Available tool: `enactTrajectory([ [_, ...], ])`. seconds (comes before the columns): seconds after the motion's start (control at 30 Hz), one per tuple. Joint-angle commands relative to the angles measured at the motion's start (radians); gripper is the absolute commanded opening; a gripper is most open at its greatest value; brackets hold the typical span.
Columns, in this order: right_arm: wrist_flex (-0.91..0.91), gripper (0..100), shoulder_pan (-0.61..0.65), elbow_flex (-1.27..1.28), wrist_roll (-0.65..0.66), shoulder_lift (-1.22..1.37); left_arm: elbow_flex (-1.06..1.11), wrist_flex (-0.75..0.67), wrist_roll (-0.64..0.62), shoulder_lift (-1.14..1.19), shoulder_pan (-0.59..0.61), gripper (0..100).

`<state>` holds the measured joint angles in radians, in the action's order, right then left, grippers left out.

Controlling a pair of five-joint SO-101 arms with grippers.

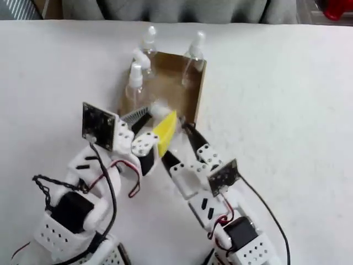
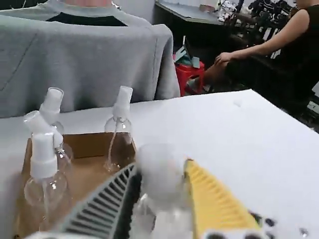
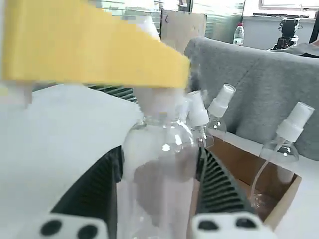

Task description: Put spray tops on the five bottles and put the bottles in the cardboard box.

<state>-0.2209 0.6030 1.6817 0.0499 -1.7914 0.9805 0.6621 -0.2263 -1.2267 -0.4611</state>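
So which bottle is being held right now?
The bottle at the cardboard box's near edge: right tool grips its body, left tool its spray top. The other four sit free inside.

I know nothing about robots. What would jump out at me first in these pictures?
Two small arms meet at the near edge of a cardboard box. The right gripper clamps a clear bottle, and the left gripper, which has one bright yellow finger, holds a white spray top at the bottle's neck. Behind them, four capped bottles stand in the box.
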Motion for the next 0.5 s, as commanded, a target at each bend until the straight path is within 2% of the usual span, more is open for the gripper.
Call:
enactTrajectory([
  [0.0,-0.001,1.6,-0.008,0.009,-0.011,-0.010,0.055,-0.005,0.014,-0.074,-0.005,26],
  [0.47,-0.021,1.6,-0.010,0.009,-0.011,-0.010,0.072,0.020,-0.020,-0.269,-0.004,27],
])
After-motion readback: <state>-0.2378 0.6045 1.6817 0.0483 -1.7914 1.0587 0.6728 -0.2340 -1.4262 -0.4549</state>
